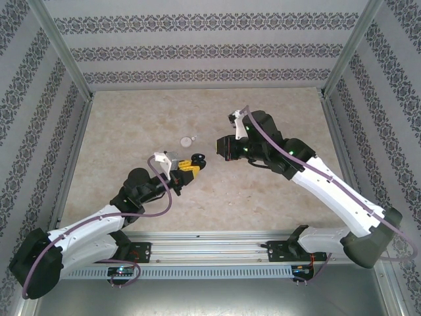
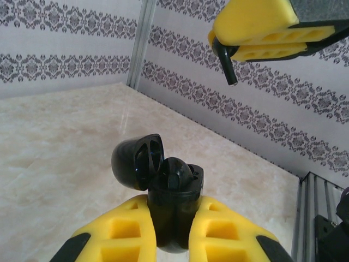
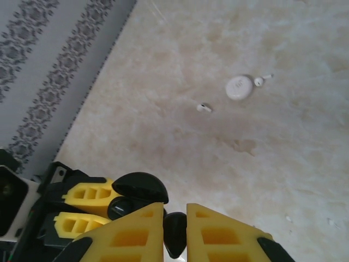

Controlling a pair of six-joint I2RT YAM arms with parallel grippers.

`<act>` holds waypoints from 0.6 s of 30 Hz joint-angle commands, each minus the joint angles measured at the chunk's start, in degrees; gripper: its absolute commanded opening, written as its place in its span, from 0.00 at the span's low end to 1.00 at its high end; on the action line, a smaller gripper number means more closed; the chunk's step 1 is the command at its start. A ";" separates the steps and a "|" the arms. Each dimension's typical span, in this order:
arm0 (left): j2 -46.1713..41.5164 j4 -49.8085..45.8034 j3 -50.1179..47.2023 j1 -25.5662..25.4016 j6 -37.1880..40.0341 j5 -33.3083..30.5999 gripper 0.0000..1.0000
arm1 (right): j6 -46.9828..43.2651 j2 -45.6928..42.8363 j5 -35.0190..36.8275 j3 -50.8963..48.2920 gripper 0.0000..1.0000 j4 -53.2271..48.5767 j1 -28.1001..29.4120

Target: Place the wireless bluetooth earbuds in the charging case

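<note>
Left hand (image 2: 173,210) clamped on black case (image 2: 170,232) — raised over the counter (image 3: 272,164), lid (image 2: 136,162) flipped open, one black bud (image 2: 175,173) seated inside. Right hand (image 3: 175,212) pinched narrow on a second black bud (image 3: 175,233), stem poking out past the fingers, just beside the open case; can't tell if they touch. Farther out on the counter — white puck (image 3: 239,88), a white bud (image 3: 258,81) right at its edge, another white bud (image 3: 204,108) near.
</note>
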 commanded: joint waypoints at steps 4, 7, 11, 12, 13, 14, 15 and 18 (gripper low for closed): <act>0.39 7.03 1.15 0.05 -1.62 0.07 0.00 | 0.70 -2.04 -2.31 -3.16 0.14 9.14 0.83; 0.92 9.12 1.02 0.05 -2.50 0.65 0.00 | -0.10 -2.24 -2.87 -3.49 0.14 10.97 2.13; 0.95 12.55 -0.08 0.05 -3.98 0.22 0.00 | -0.24 -2.08 -3.59 -3.91 0.14 13.18 3.37; 0.87 13.21 -0.34 0.05 -4.39 -0.07 0.00 | -0.08 -2.08 -3.85 -4.28 0.14 13.96 3.61; 0.76 13.69 -0.43 0.05 -4.73 -0.14 0.00 | 0.09 -2.08 -4.18 -4.66 0.14 14.55 3.74; 0.61 13.79 -0.52 0.05 -5.07 -0.24 0.00 | 0.26 -2.16 -4.62 -5.12 0.14 15.29 3.96; 0.36 13.83 -0.57 0.05 -5.16 -0.29 0.00 | 0.37 -2.21 -4.95 -5.54 0.14 15.75 4.03; -0.05 14.08 -0.63 0.05 -5.61 -0.48 0.00 | 0.30 -2.43 -5.71 -6.59 0.14 16.35 4.23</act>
